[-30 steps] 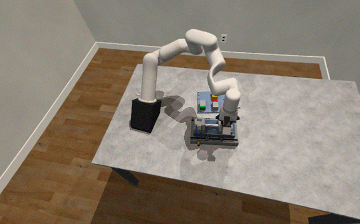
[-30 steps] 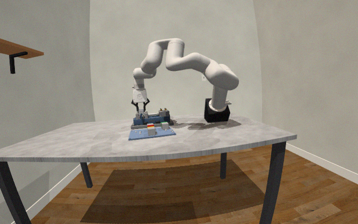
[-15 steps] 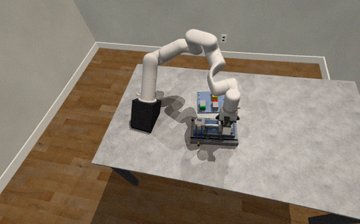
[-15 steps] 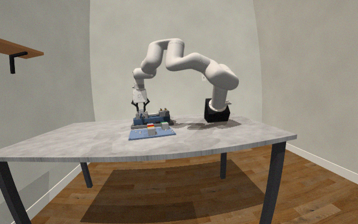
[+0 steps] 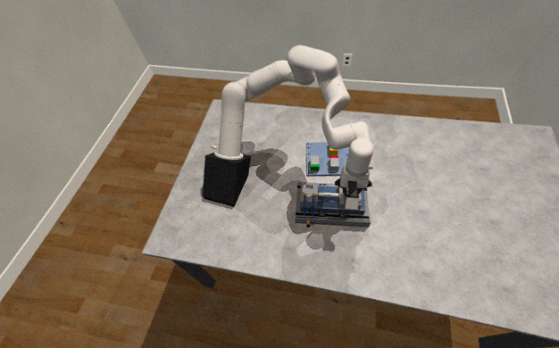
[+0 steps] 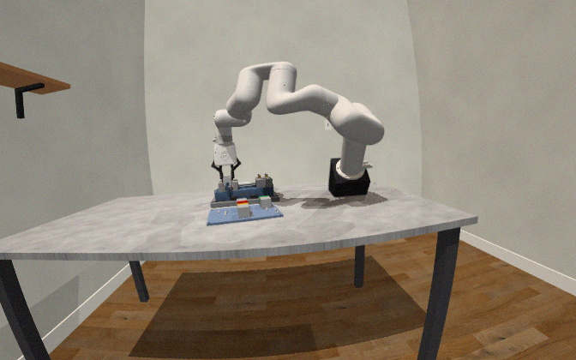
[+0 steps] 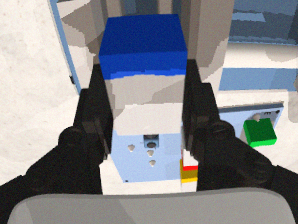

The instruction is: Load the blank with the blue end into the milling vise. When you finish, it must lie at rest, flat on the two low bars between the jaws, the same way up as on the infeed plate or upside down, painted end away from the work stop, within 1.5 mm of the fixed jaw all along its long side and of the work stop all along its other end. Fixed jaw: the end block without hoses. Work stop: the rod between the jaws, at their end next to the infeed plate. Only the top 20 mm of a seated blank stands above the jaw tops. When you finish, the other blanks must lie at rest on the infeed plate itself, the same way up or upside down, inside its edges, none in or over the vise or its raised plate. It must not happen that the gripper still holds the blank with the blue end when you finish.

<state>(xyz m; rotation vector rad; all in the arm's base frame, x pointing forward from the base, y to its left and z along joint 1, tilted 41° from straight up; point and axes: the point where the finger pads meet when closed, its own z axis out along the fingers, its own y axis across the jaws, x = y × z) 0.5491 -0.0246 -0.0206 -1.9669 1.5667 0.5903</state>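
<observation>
My gripper (image 7: 145, 80) is shut on the grey blank with the blue end (image 7: 141, 63), one black finger on each long side. It holds the blank low over the vise (image 5: 331, 204), between the two grey jaws (image 7: 87, 12) (image 7: 208, 23). The blue end points away from the infeed plate (image 5: 327, 158). In the top view the gripper (image 5: 352, 192) stands at the vise's right side, near the jaw without hoses. The blue hoses (image 5: 308, 205) are at the left end. The exterior view shows the gripper (image 6: 226, 177) straight down over the vise (image 6: 244, 192). I cannot tell whether the blank rests on the low bars.
On the light blue infeed plate (image 6: 244, 213) lie a green-ended blank (image 5: 314, 163), a red-ended blank (image 5: 334, 161) and a yellow-ended one (image 5: 333, 151) behind it. The green one also shows in the wrist view (image 7: 260, 129). The arm's black base (image 5: 225, 178) stands at the left.
</observation>
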